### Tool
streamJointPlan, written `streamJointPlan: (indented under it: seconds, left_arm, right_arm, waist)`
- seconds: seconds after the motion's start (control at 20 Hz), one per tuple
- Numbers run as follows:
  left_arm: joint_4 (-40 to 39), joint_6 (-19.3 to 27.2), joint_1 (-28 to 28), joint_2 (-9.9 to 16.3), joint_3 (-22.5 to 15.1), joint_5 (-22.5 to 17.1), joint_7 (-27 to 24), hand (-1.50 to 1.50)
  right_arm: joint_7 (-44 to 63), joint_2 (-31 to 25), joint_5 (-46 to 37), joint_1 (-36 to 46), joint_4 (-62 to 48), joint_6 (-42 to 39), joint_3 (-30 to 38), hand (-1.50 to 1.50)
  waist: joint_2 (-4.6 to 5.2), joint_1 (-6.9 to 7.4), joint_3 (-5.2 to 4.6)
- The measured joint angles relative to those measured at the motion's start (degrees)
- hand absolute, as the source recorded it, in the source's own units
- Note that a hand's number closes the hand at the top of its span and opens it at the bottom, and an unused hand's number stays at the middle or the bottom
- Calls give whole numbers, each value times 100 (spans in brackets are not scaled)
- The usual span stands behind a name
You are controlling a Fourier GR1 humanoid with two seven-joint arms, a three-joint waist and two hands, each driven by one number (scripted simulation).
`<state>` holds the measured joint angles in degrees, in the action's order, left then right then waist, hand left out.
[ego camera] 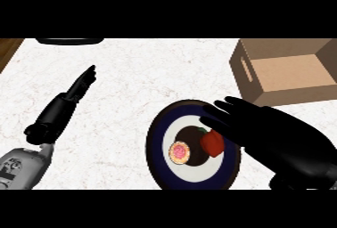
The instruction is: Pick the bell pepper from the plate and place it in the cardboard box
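1. I see the bell pepper [212, 141] on the plate [161, 133] at lower centre, not yet grasped
2. My right hand [263, 129] hovers over it, fingers spread
3. The cardboard box [289, 71] at upper right waits; my left hand [79, 87] rests with straight fingers

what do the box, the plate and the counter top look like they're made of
Box: matte brown cardboard, going by its flat tan walls and slot handle. Plate: probably glazed ceramic, with a dark blue rim and white ring. Counter top: looks like white speckled stone, maybe marble.
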<state>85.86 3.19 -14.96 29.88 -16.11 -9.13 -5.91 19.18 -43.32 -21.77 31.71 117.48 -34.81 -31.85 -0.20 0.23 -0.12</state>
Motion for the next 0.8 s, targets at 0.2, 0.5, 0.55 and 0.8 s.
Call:
streamJointPlan:
  seconds: [0.2, 0.5, 0.55, 0.8]
  left_arm:
    - [-39, -127, 6, -52, 159, 37, 4, 0]
    - [-37, -266, 76, -213, 330, 252, -10, 0]
    - [51, -258, 79, -241, 332, 293, 78, 0]
    - [165, -401, 185, -346, 493, 403, 86, 0]
  right_arm:
    - [827, 438, -85, -41, 269, -503, -212, -150]
    - [1480, 1170, -410, -261, 237, -963, -428, -150]
    - [1543, 1318, -516, -266, 140, -976, -521, -150]
    - [1519, 1679, -1240, -307, -161, -976, -688, -150]
  waist:
    - [5, -17, 4]
    - [12, -16, 9]
    - [12, -9, 9]
    - [16, 0, 12]
